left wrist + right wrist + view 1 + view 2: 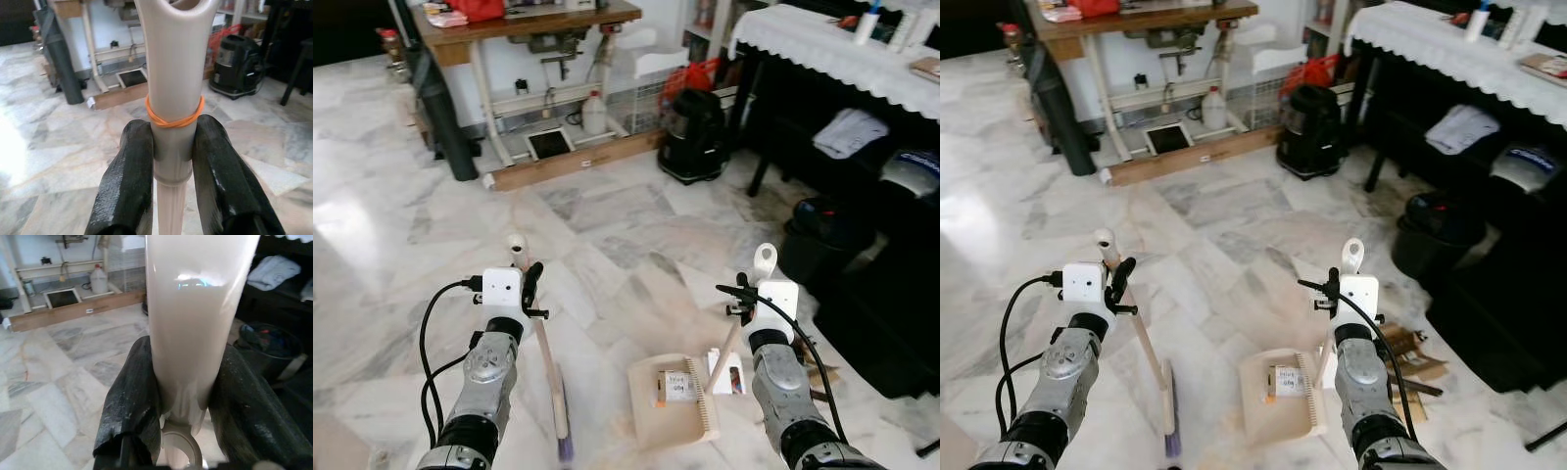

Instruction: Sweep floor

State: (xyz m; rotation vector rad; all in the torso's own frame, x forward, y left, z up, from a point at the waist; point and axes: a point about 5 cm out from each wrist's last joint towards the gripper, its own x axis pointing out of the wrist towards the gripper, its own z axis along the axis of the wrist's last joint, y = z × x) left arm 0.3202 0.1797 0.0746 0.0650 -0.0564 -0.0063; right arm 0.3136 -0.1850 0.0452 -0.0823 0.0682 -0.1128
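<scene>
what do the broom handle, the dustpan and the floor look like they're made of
Broom handle, clamped in the left gripper: likely smooth beige plastic, moulded, with an orange rubber band round it.
Dustpan, its handle held by the right gripper: glossy cream plastic, judging by the sharp highlight.
Floor: polished marble or marble-look tile, grey-veined and reflective.

The floor (607, 225) is pale marble, white veined with grey and tan. The broom (548, 372) has a cream handle ringed by an orange rubber band (174, 119), with purple bristles at its foot. The dustpan (671, 401) is the same beige, holding a small white and orange box (677, 387). Both grippers, left gripper (173, 161) and right gripper (183, 401), have black fingers on silver arms with white wrist housings. By the far wall a black vacuum (695, 135) sits beside a brown wooden table (524, 24), and a white lace-edged cloth (842, 54) drapes the dark furniture.
</scene>
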